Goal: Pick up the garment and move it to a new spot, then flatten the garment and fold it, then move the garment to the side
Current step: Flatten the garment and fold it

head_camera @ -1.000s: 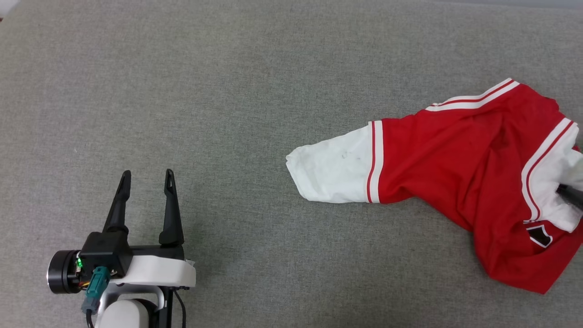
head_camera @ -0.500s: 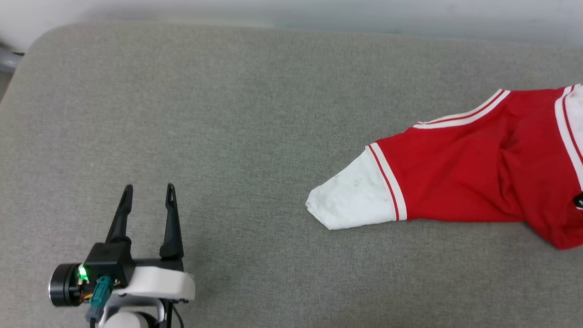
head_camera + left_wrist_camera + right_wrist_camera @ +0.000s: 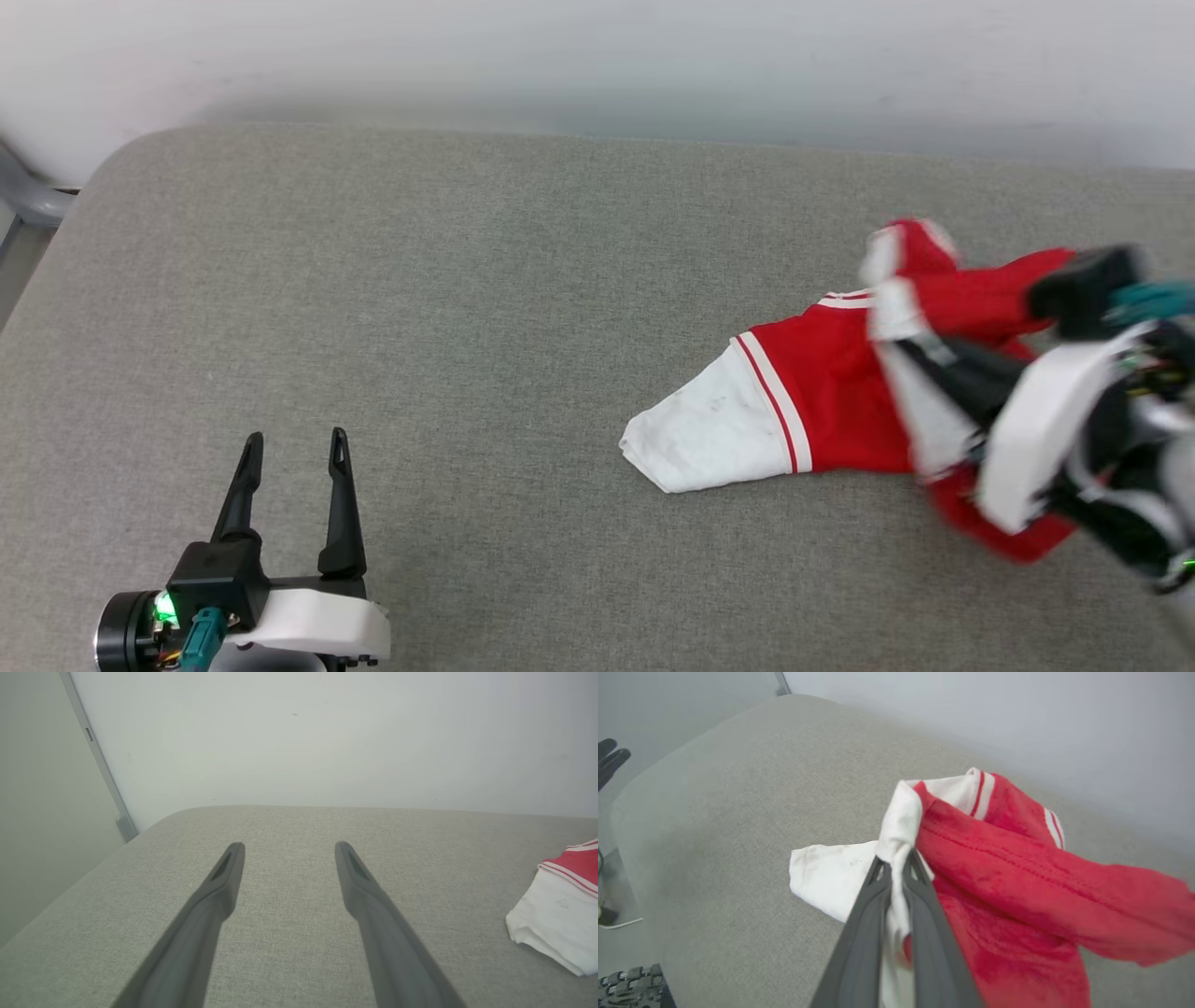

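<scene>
Blur smears right gripper (image 3: 920,355) clamped on garment (image 3: 840,411)

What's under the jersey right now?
The grey cushion, visible around the jersey and touching its white sleeve. The right claw is shut on a white fold, holding that end up. Anything beneath the bunched red cloth is covered.

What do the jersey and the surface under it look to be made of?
The jersey: soft knit cloth, matte red and white; it drapes and bunches where the right pincer pinches it. The surface: probably padded upholstery in grey woven fabric; visible weave, rounded corner.
</scene>
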